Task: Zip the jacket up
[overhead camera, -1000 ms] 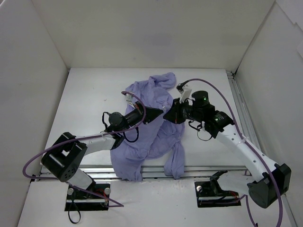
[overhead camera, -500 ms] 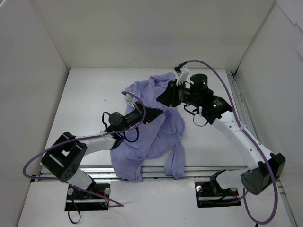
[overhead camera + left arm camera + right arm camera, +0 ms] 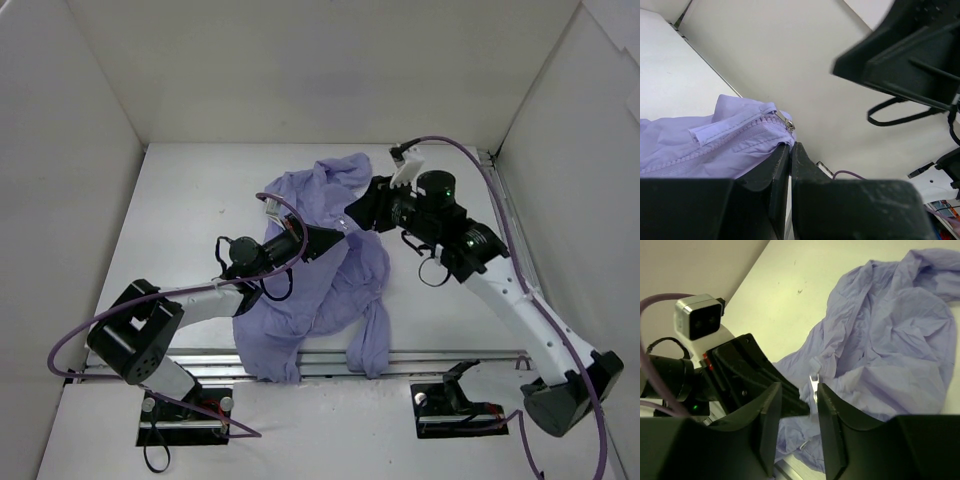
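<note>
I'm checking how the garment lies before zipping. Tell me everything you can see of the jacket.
The jacket is thin, soft lavender fabric, crumpled in the middle of the white table, with two ends draped over the near edge. A zipper with matching teeth and a small metal pull runs along one raised edge. The left gripper is shut on the fabric just below the pull. The right gripper is open near the pull.
</note>
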